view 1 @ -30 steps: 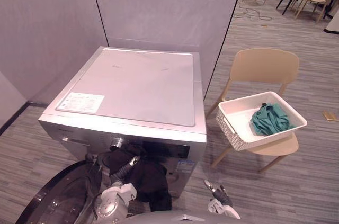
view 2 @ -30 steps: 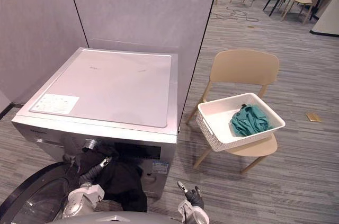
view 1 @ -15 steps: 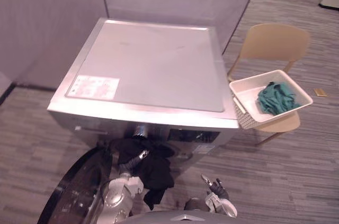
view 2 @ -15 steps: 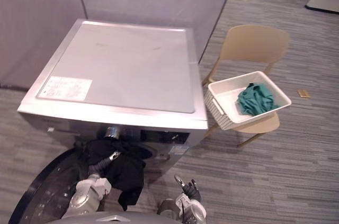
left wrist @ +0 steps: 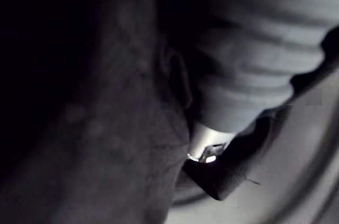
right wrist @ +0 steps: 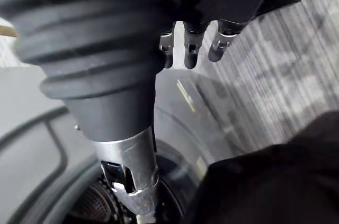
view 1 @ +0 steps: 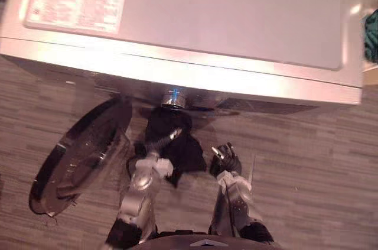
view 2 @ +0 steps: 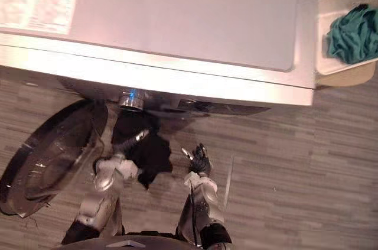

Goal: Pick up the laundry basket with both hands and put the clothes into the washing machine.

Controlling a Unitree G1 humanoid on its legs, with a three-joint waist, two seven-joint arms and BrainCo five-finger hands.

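Black garment [view 1: 175, 146] is hung from the washing machine [view 1: 195, 19] opening, centre frame, tail draped toward the floor. Left hand [view 1: 170, 138] is buried in it; fingers are nearly closed, gripping it. Right hand [view 1: 224, 160] is held just beside it, fingers loosely spread, empty. Tail should be gathered and pushed in deep, clear of the open door [view 1: 77, 155]. Teal garment [view 2: 354, 31] lies in the basket [view 2: 331, 2], upper right.

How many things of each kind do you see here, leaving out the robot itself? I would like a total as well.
Garments: 2, a black garment and a teal garment
Basket: 1
Washing machine: 1
Chair: 1
Total: 5
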